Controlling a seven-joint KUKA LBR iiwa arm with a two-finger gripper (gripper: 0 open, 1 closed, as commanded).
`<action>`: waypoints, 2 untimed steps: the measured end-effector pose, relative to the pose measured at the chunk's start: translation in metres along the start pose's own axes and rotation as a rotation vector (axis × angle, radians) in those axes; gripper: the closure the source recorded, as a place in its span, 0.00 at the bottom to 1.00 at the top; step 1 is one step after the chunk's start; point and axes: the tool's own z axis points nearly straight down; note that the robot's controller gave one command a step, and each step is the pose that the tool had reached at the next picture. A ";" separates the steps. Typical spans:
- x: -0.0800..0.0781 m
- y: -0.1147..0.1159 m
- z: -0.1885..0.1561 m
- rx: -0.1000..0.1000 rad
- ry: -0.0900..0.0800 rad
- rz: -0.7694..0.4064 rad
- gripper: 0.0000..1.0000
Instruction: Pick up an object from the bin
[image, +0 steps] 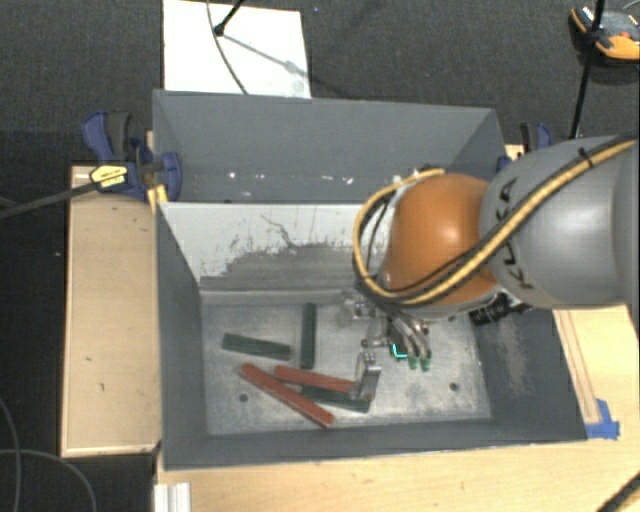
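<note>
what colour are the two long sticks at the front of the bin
The sticks are reddish brown, best in the camera view.

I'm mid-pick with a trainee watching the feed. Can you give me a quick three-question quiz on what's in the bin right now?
1. True or false: the gripper is nearer the right ends of the red-brown sticks than their left ends.
2. On the floor of the bin, the dark green stick that points toward the far wall lies:
A. between the other dark green stick and the gripper
B. on the rim
C. to the right of the gripper
3. How many red-brown sticks are there?

Key: 1 true; 2 A; 3 two.
</note>
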 end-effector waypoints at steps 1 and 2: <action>-0.002 0.000 -0.004 -0.001 -0.008 0.003 0.00; 0.019 0.060 0.057 -0.001 -0.011 -0.110 0.00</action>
